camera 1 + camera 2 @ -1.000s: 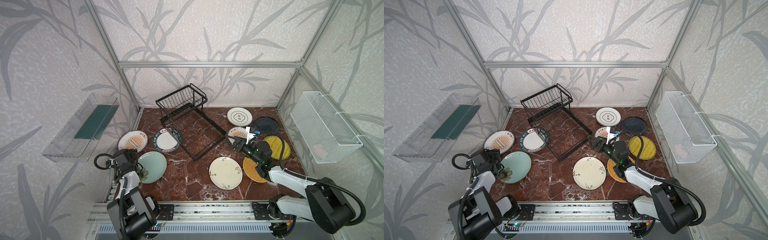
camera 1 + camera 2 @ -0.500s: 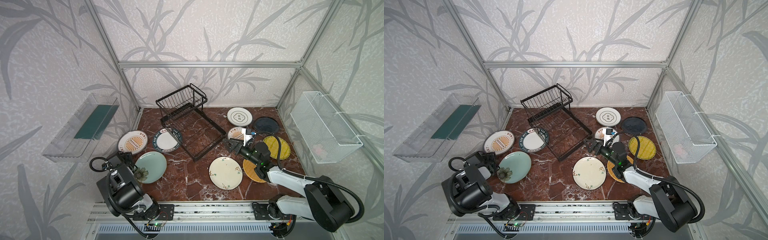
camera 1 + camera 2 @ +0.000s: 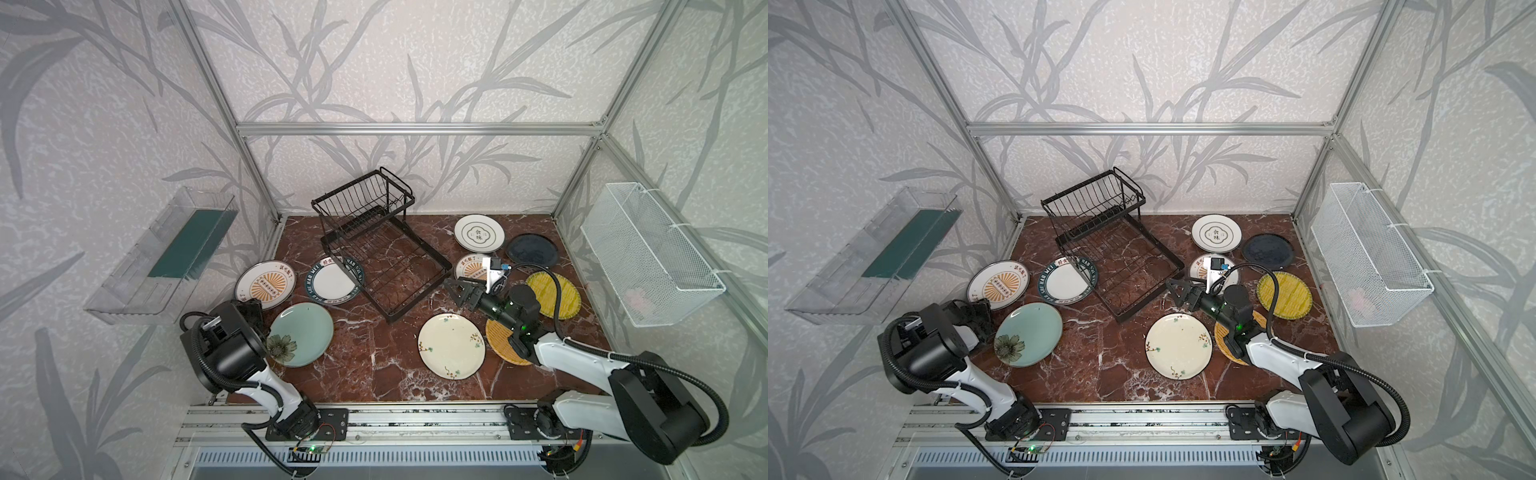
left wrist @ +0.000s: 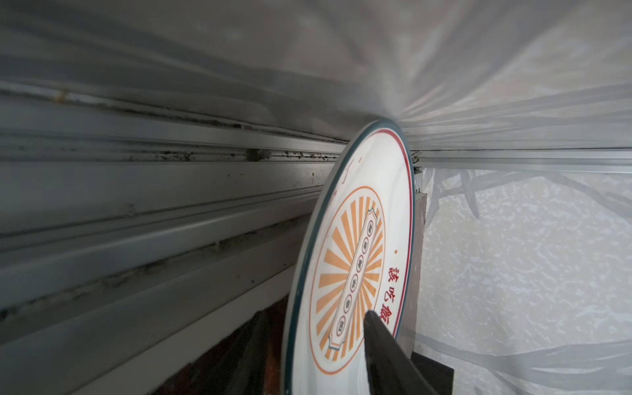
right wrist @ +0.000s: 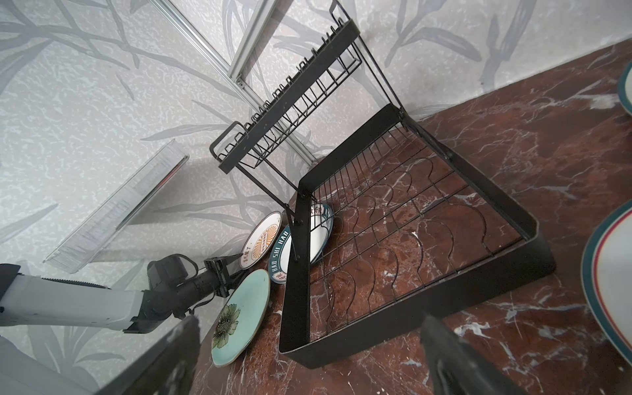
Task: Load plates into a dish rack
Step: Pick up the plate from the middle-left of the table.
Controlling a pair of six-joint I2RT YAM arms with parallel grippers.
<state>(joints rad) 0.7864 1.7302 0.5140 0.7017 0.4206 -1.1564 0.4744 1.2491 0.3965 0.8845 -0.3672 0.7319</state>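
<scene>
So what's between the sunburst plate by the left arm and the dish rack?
A white plate with a dark lettered rim lies there beside the sunburst plate; the corner of the dish rack overlaps it in both top views.

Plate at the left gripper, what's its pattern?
The plate is white with an orange sunburst, red characters, teal rim; clearest in the left wrist view.

Grey leaf-patterned walls (image 3: 374, 62) in an aluminium frame (image 3: 415, 129) enclose a red-brown marble tabletop (image 3: 374, 365) under even light.
</scene>
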